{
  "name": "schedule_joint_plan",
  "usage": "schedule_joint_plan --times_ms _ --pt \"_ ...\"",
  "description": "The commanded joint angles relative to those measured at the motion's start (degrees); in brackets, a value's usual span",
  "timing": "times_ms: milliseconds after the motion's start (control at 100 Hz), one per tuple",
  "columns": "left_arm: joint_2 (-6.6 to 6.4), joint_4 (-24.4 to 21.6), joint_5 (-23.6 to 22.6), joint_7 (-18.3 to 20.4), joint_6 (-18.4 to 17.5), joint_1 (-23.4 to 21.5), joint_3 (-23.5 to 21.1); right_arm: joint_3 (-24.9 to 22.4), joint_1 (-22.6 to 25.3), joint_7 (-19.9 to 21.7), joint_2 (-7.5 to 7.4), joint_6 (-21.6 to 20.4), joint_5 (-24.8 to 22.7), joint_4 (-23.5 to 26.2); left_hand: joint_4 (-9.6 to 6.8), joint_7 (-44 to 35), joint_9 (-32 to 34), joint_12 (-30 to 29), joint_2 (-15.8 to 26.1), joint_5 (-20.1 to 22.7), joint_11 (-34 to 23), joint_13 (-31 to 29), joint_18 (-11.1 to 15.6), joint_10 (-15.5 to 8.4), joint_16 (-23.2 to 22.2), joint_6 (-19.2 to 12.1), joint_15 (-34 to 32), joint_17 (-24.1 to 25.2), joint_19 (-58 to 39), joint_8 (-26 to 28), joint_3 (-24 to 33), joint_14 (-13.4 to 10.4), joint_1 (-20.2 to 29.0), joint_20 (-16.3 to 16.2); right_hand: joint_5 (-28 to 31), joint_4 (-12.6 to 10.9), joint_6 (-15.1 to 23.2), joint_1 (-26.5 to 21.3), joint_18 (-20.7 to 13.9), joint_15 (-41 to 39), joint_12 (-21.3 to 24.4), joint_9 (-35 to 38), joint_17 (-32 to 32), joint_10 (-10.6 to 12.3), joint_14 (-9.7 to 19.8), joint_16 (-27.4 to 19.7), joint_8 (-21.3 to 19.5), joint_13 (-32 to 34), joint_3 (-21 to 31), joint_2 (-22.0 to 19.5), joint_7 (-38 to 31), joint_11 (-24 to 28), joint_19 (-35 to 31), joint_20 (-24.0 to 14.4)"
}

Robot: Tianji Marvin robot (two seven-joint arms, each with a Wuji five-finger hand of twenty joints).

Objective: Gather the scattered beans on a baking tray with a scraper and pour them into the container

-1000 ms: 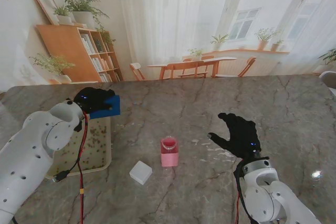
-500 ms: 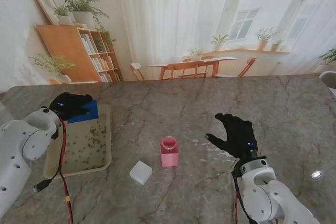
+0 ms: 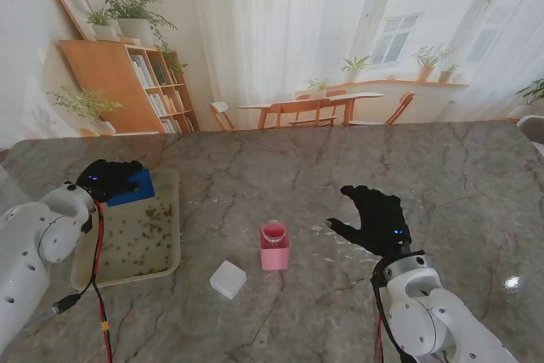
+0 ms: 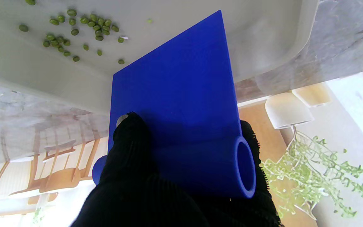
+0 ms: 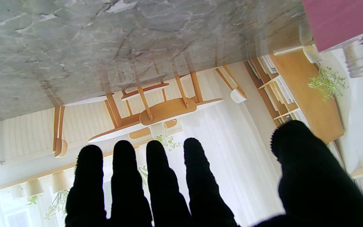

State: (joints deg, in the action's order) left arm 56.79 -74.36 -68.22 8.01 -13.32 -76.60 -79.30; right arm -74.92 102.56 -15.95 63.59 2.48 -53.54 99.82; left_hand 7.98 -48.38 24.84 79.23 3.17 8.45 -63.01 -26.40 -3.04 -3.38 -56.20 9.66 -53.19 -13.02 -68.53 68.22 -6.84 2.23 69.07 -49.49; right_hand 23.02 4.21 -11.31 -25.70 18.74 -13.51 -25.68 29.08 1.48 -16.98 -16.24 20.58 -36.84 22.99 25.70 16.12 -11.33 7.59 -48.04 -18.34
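Observation:
My left hand [image 3: 109,178] is shut on a blue scraper [image 3: 133,188] at the far end of the cream baking tray [image 3: 170,268], on the left side of the table. Small green beans [image 3: 134,240] lie scattered over the tray floor. In the left wrist view the scraper blade [image 4: 175,82] is held above the tray floor beside a cluster of beans [image 4: 74,30]. The pink-based clear container [image 3: 274,246] stands mid-table. My right hand [image 3: 376,218] hovers open, fingers spread, to the right of the container; its fingers [image 5: 159,186] hold nothing.
A small white square block [image 3: 228,279] lies on the marble table [image 3: 340,167] between the tray and the container, nearer to me. A red and black cable [image 3: 98,278] hangs from my left wrist across the tray's near-left part.
My left hand has carried the scraper left and nearer to me, from beyond the tray's far right corner over its far end. My right hand has drifted slightly left toward the container.

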Motion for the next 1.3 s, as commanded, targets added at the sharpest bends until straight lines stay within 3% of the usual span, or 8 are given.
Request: schedule_joint_plan --times_ms 0,140,310,650,760,930,1060,1290 --pt "-0.31 1.07 -0.23 -0.16 -0.87 0.80 0.48 0.25 -0.13 0.93 -0.16 -0.54 -0.17 -0.32 -4.37 -1.39 -2.67 -0.15 8.12 -1.68 2.76 1.50 0.08 -2.02 0.36 2.61 0.36 1.05 0.69 2.21 3.79 0.85 4.61 -0.53 -0.04 -1.72 0.56 -0.33 0.84 -0.30 -0.92 0.17 -0.27 0.77 0.15 0.62 -0.50 0.55 -2.05 -1.84 -0.07 0.28 -0.98 0.52" --pt "-0.46 3.57 -0.13 -1.36 -1.15 2.01 2.00 0.46 -0.30 1.11 -0.21 -0.70 -0.26 -0.45 -4.41 -1.60 -3.61 -0.83 8.25 -2.43 3.57 2.20 -0.23 -1.47 0.89 2.18 1.30 1.86 1.47 1.89 3.70 1.15 4.19 -0.21 -0.01 -1.72 0.55 -0.36 0.86 -0.32 -0.92 0.19 -0.25 0.74 0.13 0.62 -0.50 0.57 -2.07 -1.86 -0.08 0.29 -0.98 0.51" --pt "-0.44 6.26 0.79 -3.03 -0.35 3.27 3.89 0.65 -0.40 1.69 -0.30 -0.71 -0.30 -0.40 -4.35 -2.56 -5.32 -3.85 5.37 -4.93 7.72 3.38 -0.64 -0.12 2.33 -0.03 3.40 3.37 3.06 2.79 3.75 1.35 3.33 0.70 -0.03 -1.72 0.57 -0.32 0.86 -0.31 -0.92 0.18 -0.27 0.73 0.12 0.62 -0.51 0.55 -2.11 -1.93 -0.07 0.28 -0.96 0.52" --pt "-0.46 8.01 1.43 -3.79 0.10 4.04 5.55 0.94 -0.62 2.00 -0.35 -0.75 -0.26 -0.53 -4.17 -6.93 -5.24 -4.32 0.53 -5.23 13.70 4.05 -1.80 1.35 4.51 -2.87 5.87 4.50 4.22 16.03 3.85 1.75 3.17 1.99 -0.13 -1.73 0.51 -0.29 0.85 -0.28 -0.92 0.17 -0.27 0.74 0.07 0.61 -0.49 0.52 -2.15 -2.09 -0.03 0.27 -0.98 0.51" --pt "-0.48 8.06 1.47 -3.70 0.16 3.78 5.88 0.96 -0.63 2.01 -0.34 -0.68 -0.22 -0.52 -4.15 -9.08 -5.10 -4.63 -1.84 -4.87 14.63 3.85 -1.90 1.49 5.15 -2.92 6.57 4.18 4.15 16.34 3.81 2.00 2.12 2.20 -0.09 -1.72 0.52 -0.27 0.82 -0.28 -0.91 0.17 -0.26 0.72 0.16 0.61 -0.50 0.54 -2.19 -2.11 -0.04 0.27 -0.97 0.52" --pt "-0.44 8.02 2.06 -2.81 0.83 3.22 6.23 0.98 -0.64 2.00 -0.32 -0.64 -0.11 -0.55 -4.16 -11.72 -2.56 -7.92 -2.39 -4.18 19.23 2.33 -2.05 2.58 6.99 -2.62 8.49 2.73 3.91 10.29 4.11 3.02 0.92 2.67 -0.09 -1.74 0.53 -0.33 0.82 -0.31 -0.92 0.20 -0.27 0.78 0.16 0.62 -0.50 0.59 -2.19 -2.14 -0.04 0.28 -0.97 0.51" --pt "-0.45 7.61 2.36 -1.73 1.10 2.59 6.02 0.96 -0.65 1.92 -0.31 -0.73 -0.08 -0.60 -4.12 -6.19 1.58 -11.55 -1.08 -0.53 23.59 -0.93 -1.40 3.44 8.19 -2.13 9.60 -0.08 3.24 3.00 4.05 2.37 0.63 2.76 -0.10 -1.74 0.50 -0.34 0.84 -0.32 -0.92 0.25 -0.22 0.75 0.09 0.63 -0.50 0.61 -2.21 -2.14 -0.03 0.29 -0.99 0.51" --pt "-0.66 5.41 1.48 0.38 -0.42 0.48 3.74 0.86 -0.60 1.83 -0.29 -0.87 0.02 -0.62 -4.10 5.30 8.21 -20.86 2.93 10.31 28.07 -6.62 0.84 4.18 9.48 -1.57 11.06 -5.18 2.24 -10.79 3.96 1.71 3.35 3.21 -0.05 -1.74 0.53 -0.33 0.86 -0.26 -0.92 0.29 -0.23 0.78 0.11 0.61 -0.50 0.59 -2.23 -2.09 -0.05 0.30 -0.98 0.50"
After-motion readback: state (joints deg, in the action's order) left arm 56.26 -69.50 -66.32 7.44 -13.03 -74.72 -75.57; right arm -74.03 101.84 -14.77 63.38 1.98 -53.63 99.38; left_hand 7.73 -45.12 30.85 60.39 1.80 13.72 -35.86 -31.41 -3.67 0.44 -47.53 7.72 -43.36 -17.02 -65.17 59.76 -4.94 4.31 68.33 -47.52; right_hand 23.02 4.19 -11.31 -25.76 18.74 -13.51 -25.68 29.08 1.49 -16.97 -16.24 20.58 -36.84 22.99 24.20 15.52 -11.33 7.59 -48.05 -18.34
